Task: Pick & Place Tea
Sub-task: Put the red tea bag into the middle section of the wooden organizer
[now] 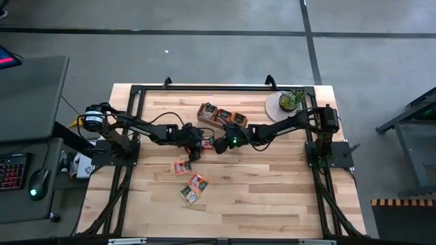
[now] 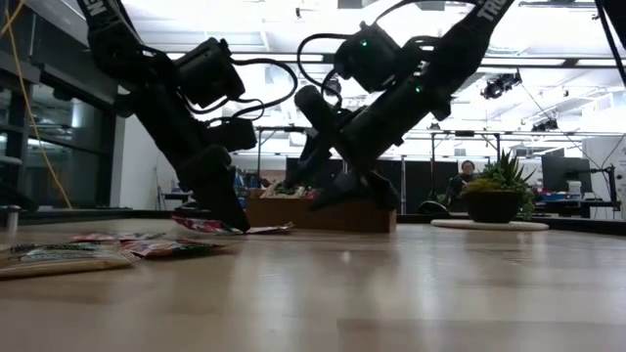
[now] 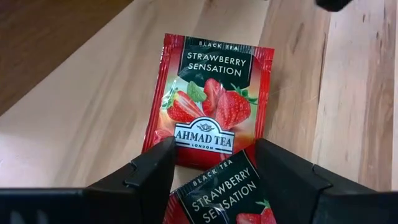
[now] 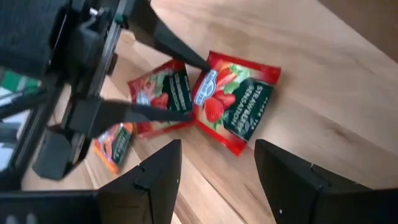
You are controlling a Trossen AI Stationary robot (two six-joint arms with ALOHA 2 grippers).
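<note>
The left gripper's (image 3: 214, 180) fingers (image 3: 149, 171) stand wide and empty, straddling the nearer of two red strawberry black-tea sachets (image 3: 217, 202) that lie overlapping on the tabletop (image 3: 74, 124). The farther sachet (image 3: 208, 99) lies flat just beyond the fingertips. The right gripper (image 4: 217, 180) hangs close by with its fingers parted and nothing between them, looking down on the same pair. In my judgement the step in hand is the approach to a pick: next the right fingers should lower and close on one sachet only, without dragging its neighbour. More sachets (image 1: 193, 188) lie scattered nearer the table's front; the wooden tray (image 1: 223, 116) with tea in it sits behind the grippers, beside a potted plant (image 1: 291, 101)
</note>
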